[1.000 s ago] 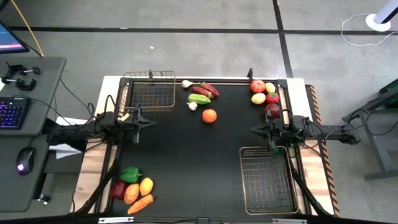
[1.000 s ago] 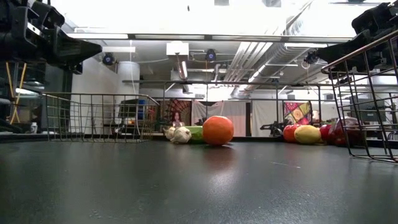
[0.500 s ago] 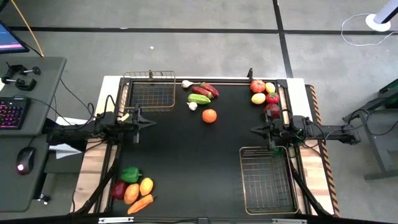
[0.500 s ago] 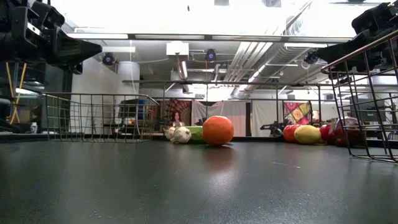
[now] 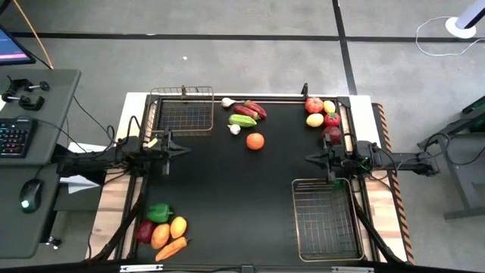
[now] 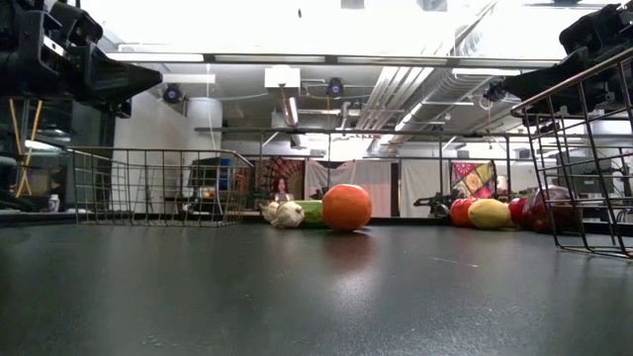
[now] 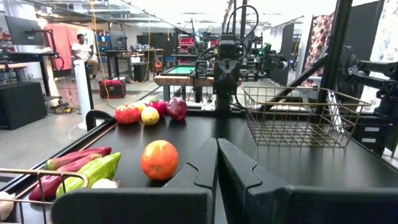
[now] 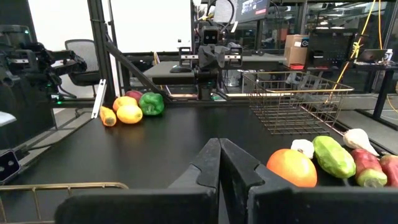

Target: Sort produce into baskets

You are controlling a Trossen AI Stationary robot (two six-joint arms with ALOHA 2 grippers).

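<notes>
Left pincer (image 5: 184,149) fully closed, fingers pressed together, holding nothing, hovering above the dark worktop (image 5: 227,197) near its left edge, just in front of the smaller wire basket (image 5: 182,114). Smaller basket sitting at the far left corner of the worktop, with no produce visible inside. At the near left corner, clustered together: green pepper (image 5: 159,213), dark-red piece (image 5: 145,230), yellow lemon (image 5: 178,227), orange fruit (image 5: 161,236) and carrot (image 5: 171,248).

Toward the middle of the far edge: white garlic (image 5: 228,101), two dark-red elongated pieces (image 5: 251,111), light-green cucumber (image 5: 243,120), a second garlic (image 5: 235,129) and, just nearer, a round orange (image 5: 255,141) standing alone.

At the far right corner, bunched close: red apple (image 5: 314,105), small yellow piece (image 5: 329,107), lemon (image 5: 315,120), red piece (image 5: 332,119) and dark-red piece (image 5: 331,134).

Right pincer (image 5: 309,158) likewise closed tight and empty, hovering near the right edge, just behind the larger wire basket (image 5: 326,218). Larger basket at the near right of the worktop, nothing seen in it.
</notes>
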